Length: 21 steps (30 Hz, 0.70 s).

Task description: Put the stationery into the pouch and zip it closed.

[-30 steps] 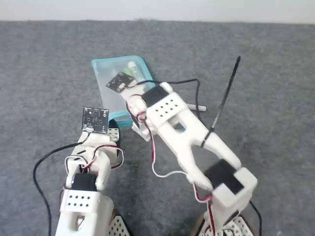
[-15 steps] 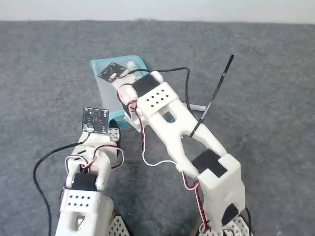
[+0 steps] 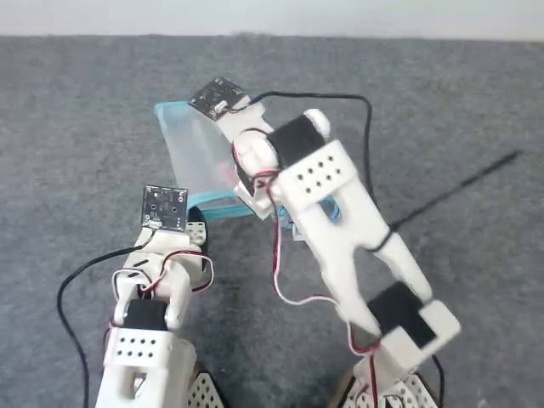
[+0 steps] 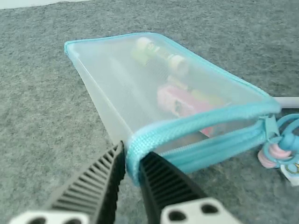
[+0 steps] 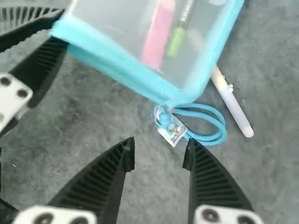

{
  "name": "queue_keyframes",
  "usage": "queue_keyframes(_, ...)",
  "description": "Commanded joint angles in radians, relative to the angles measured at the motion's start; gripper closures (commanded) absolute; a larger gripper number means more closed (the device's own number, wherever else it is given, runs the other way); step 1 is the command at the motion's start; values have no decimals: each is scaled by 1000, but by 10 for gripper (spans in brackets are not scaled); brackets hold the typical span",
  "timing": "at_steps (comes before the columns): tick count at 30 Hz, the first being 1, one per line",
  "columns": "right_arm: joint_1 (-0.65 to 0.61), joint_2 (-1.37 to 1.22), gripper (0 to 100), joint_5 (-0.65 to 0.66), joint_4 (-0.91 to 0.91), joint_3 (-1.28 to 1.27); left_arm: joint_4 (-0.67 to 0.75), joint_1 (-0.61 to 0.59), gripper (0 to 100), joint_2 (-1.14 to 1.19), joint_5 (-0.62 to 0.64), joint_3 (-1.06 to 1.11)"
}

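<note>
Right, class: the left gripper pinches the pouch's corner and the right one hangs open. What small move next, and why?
Probably move the right gripper right and shut it on the white pen, which lies just beyond its open jaws, while the left gripper pins the pouch corner. The pen still lies outside.

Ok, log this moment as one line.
left gripper: shut on pouch corner | right gripper: open, over zip pull | pen: on carpet beside pouch | pink item, green item: inside
</note>
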State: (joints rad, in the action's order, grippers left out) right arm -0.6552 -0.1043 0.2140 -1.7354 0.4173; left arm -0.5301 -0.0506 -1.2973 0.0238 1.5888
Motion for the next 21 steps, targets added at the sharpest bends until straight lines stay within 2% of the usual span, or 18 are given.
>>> queue_keyframes(1,61,131,822,25,-30,12,32,-14,989,12,8,-24)
queue_keyframes(4,131,196,822,21,8,-123,51,-144,989,12,18,-64)
queue_keyframes(6,185,236,822,15,87,-264,49,-167,989,14,32,-62)
queue_keyframes(8,242,266,822,-17,197,-423,35,-63,989,20,-5,-44)
queue_keyframes(11,314,271,822,-75,367,-628,-5,121,989,12,-133,-22)
queue_keyframes(12,335,269,822,-80,423,-686,-5,110,989,11,-132,-30)
queue_keyframes(16,398,269,822,-74,562,-818,-5,-153,989,12,41,-99)
queue_keyframes(17,403,269,822,-57,576,-827,-5,-178,989,14,52,-99)
queue_keyframes(21,400,269,822,-31,582,-827,-23,-68,989,11,-83,-74)
